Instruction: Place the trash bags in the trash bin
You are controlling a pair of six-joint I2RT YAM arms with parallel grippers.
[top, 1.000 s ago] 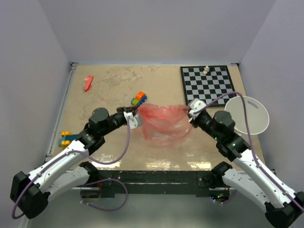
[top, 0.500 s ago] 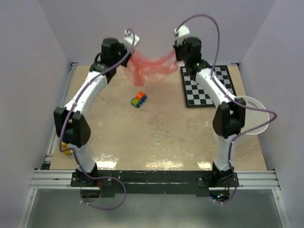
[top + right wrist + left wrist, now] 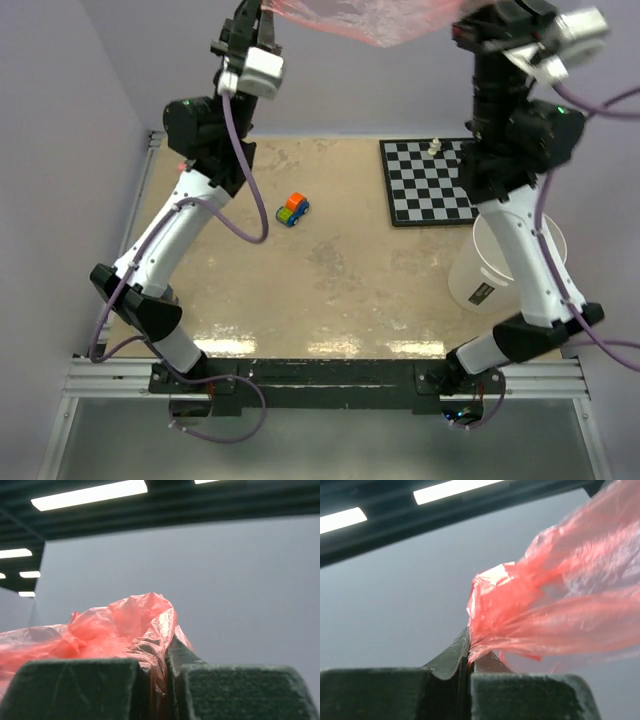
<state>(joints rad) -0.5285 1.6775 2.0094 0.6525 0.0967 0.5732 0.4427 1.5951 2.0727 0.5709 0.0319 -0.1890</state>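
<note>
Overhead and wrist views, both arms raised high above the table [image 3: 340,280]. The left gripper [image 3: 468,647] is fully closed, its jaws pinching a bunched corner of the trash bag [image 3: 372,22]; the crinkled red-pink film fans out from the jaw line toward the right of the left wrist view. The right gripper [image 3: 167,650] is likewise fully closed, clamping the opposite part of the same bag, whose film bulges up and to the left of its jaws. In the overhead view the bag hangs stretched between the two grippers along the top of the frame, well above the table and touching nothing on it. The trash bin [image 3: 470,272], a white bucket with a small dark label, stands upright near the right edge of the table, partly hidden behind the right arm. The checkerboard [image 3: 435,182] lies flat at the far right corner, just beyond the bin, with a small white chess piece [image 3: 435,147] near its far edge. A toy car [image 3: 293,209] sits left of the checkerboard, apart from it
</note>
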